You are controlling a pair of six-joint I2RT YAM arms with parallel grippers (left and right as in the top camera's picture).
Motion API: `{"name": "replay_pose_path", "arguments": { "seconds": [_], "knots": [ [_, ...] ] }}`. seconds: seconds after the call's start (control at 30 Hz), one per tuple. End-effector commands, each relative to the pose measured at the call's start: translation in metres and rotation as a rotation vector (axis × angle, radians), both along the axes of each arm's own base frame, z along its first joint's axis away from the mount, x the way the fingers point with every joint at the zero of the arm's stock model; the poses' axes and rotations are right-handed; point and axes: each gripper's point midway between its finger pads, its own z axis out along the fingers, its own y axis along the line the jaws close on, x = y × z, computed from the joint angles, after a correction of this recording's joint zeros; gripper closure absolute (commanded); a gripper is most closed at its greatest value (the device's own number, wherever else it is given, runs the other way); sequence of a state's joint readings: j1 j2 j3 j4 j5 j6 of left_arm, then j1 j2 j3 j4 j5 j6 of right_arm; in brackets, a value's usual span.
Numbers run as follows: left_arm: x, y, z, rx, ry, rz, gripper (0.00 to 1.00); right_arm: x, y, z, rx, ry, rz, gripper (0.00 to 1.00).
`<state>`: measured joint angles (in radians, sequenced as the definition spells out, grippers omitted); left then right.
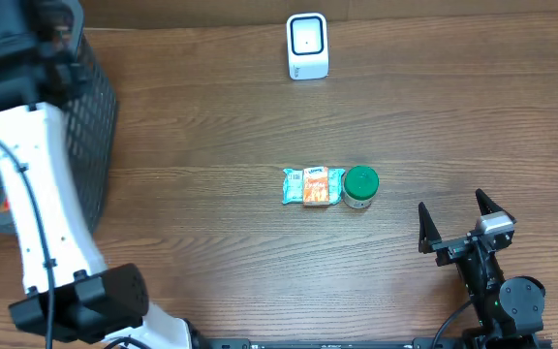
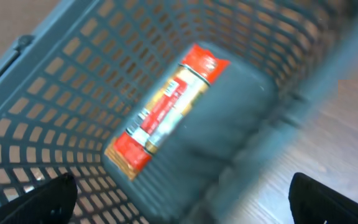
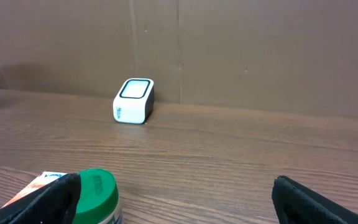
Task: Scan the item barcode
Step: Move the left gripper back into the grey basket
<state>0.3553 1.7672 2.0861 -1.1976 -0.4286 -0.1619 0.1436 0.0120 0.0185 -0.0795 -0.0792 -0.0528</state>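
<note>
The white barcode scanner [image 1: 307,46] stands at the table's far edge, and it also shows in the right wrist view as the scanner [image 3: 133,101]. A blue-and-orange snack packet [image 1: 313,186] lies mid-table, touching a green-lidded jar [image 1: 360,186]. In the left wrist view a red-and-yellow tube-shaped package [image 2: 166,109] lies on the floor of the dark mesh basket [image 2: 55,112]. My left gripper [image 2: 182,205] hangs open above it, holding nothing. My right gripper [image 1: 455,221] is open and empty, to the right of the jar [image 3: 95,196] and nearer the front edge.
The mesh basket [image 1: 95,126] fills the left edge of the table, with my white left arm [image 1: 37,194] reaching over it. Bare wood lies between the scanner and the two mid-table items. A brown wall backs the table in the right wrist view.
</note>
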Motion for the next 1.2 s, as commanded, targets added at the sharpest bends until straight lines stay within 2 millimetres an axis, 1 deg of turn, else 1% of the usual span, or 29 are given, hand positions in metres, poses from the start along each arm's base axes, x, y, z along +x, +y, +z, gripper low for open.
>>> {"name": "replay_pose_path", "arguments": {
  "seconds": [0.0,0.07,0.13,0.23,0.33,0.37,0.4,0.6,0.67,0.87,1.0,1.13,1.17],
  "knots": [
    [-0.008,0.029,0.012,-0.01,-0.05,-0.026,0.0,0.0,-0.001,-0.002,-0.004,-0.003,-0.004,0.0],
    [-0.018,0.053,0.017,0.002,-0.079,0.027,0.0,0.0,-0.001,-0.002,-0.004,-0.003,-0.004,0.0],
    [-0.025,0.068,0.017,-0.015,-0.096,0.033,0.0,0.0,-0.001,-0.002,-0.004,-0.003,-0.004,0.0],
    [-0.024,0.079,0.006,-0.091,-0.125,-0.02,0.0,0.0,-0.001,-0.002,-0.004,-0.003,-0.003,0.0],
    [-0.02,0.095,-0.014,-0.133,-0.11,-0.044,0.0,0.0,-0.001,-0.002,-0.004,-0.003,-0.004,0.0],
    [-0.021,0.108,-0.029,-0.143,-0.08,-0.036,0.0,0.0,-0.001,-0.002,-0.004,-0.003,-0.004,0.0],
    [-0.022,0.114,-0.038,-0.151,-0.061,-0.033,0.0,0.0,-0.001,-0.002,-0.004,-0.003,-0.004,0.0],
    [-0.022,0.144,-0.096,-0.226,0.023,-0.006,0.0,0.0,-0.001,-0.002,-0.004,-0.003,-0.004,0.0],
    [-0.02,0.15,-0.113,-0.247,0.042,-0.012,0.0,0.0,-0.001,-0.002,-0.004,-0.003,-0.004,0.0],
    [-0.005,0.164,-0.161,-0.286,0.085,-0.086,0.0,0.0,-0.001,-0.002,-0.004,-0.003,-0.004,0.0],
    [0.015,0.161,-0.19,-0.311,0.092,-0.226,0.0,0.0,-0.001,-0.002,-0.004,-0.003,-0.004,0.0],
    [0.022,0.163,-0.215,-0.322,0.115,-0.278,0.0,0.0,-0.001,-0.002,-0.004,-0.003,-0.004,0.0],
    [0.024,0.165,-0.229,-0.328,0.131,-0.291,0.0,0.0,-0.001,-0.002,-0.004,-0.003,-0.003,0.0]
  ]
}}
